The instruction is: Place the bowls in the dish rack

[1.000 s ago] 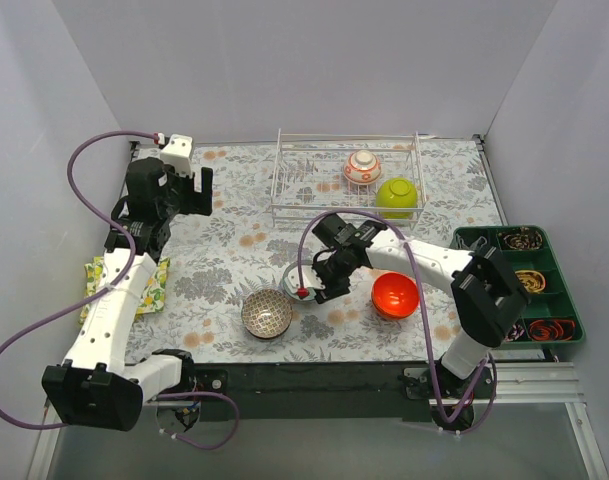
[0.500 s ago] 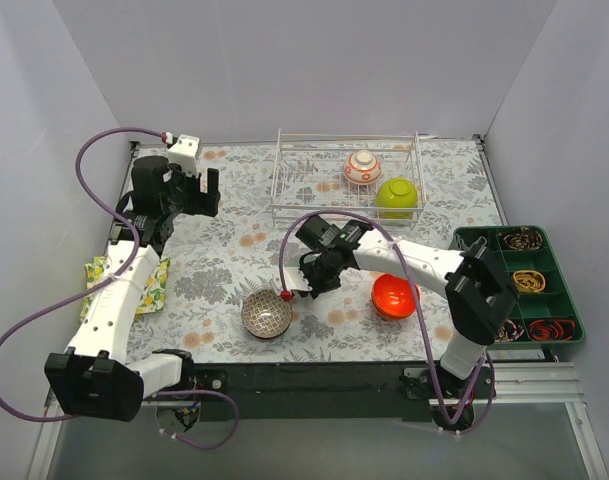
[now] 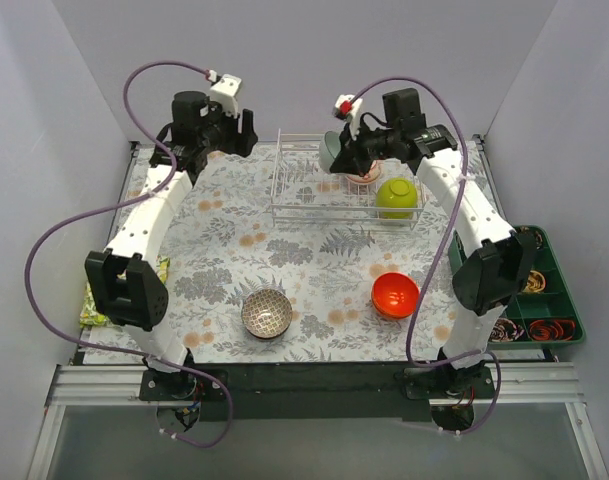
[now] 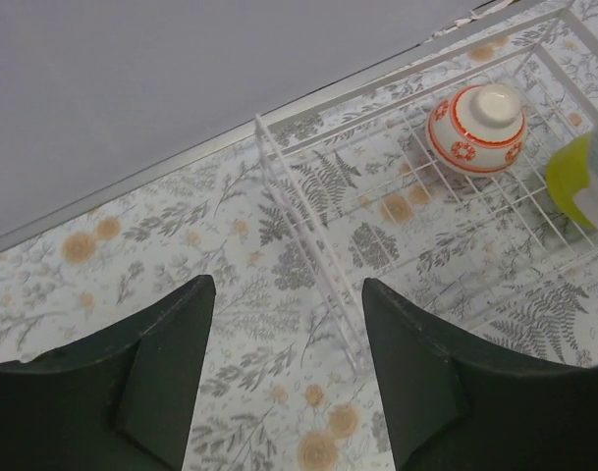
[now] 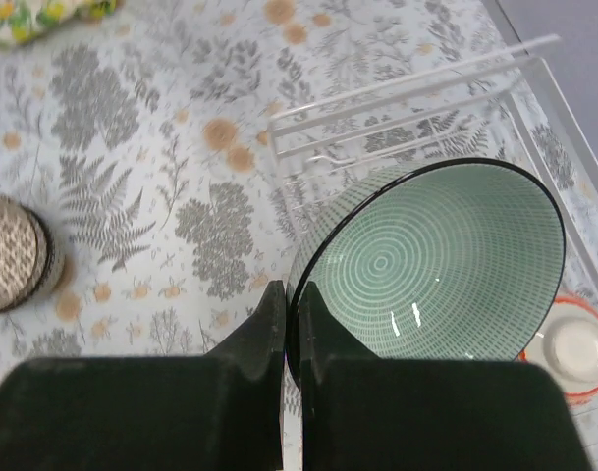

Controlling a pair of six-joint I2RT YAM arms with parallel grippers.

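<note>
The wire dish rack point(image 3: 314, 195) stands at the back of the table. A red-and-white bowl point(image 4: 477, 128) sits upside down in it beside a lime-green bowl point(image 3: 396, 197). My right gripper point(image 5: 292, 294) is shut on the rim of a pale blue-green bowl point(image 5: 436, 265), held tilted above the rack point(image 5: 407, 108) near the red-and-white bowl point(image 5: 573, 343). My left gripper point(image 4: 286, 294) hangs open and empty over the floral mat just left of the rack point(image 4: 377, 196). An orange-red bowl point(image 3: 395, 294) and a dark brown-and-white bowl point(image 3: 267, 312) rest on the front of the table.
A dark green compartmented tray point(image 3: 469, 240) sits at the right edge. A yellow-green cloth point(image 3: 94, 305) lies at the left edge. Grey walls close in the back and both sides. Purple cables loop above both arms.
The right arm has carried the pale blue-green bowl from the table's middle up and back over the rack. The left arm has swung back toward the rack's left end, its jaws narrowing somewhat.
</note>
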